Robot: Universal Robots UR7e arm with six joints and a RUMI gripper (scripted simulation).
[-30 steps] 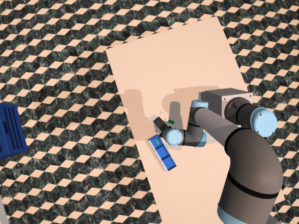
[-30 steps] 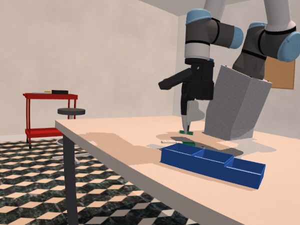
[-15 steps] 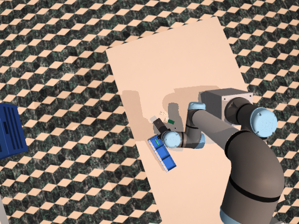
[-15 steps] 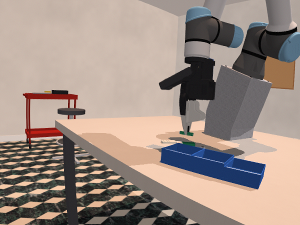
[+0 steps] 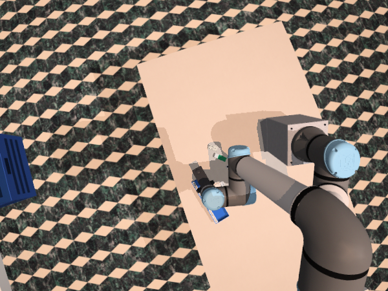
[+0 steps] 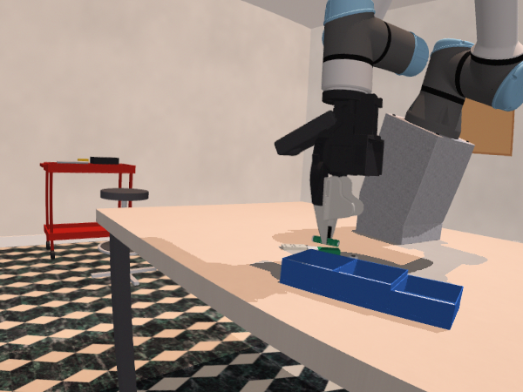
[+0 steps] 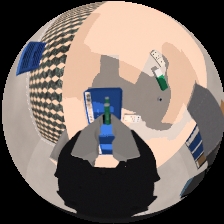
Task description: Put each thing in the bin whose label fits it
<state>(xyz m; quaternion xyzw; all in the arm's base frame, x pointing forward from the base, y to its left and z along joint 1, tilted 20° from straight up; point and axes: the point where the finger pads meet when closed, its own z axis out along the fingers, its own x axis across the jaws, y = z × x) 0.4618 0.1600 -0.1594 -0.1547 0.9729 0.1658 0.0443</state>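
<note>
The end effector [image 6: 328, 233] hangs just above the bench [image 6: 209, 235], clenched on a small green piece [image 7: 106, 111]. Directly beneath it is the blue divided bin [image 6: 370, 289]. Beyond it on the bench lie a green-capped item [image 7: 159, 78] and a white tile [image 7: 156, 57].

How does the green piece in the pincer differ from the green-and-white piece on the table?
The green piece is clamped in the pincer; the green-and-white piece lies free on the table. In the wrist view the held one shows against the blue bin; the other lies apart from it. The held one looks all green; the other has a white end. Both are small and slim.
</note>
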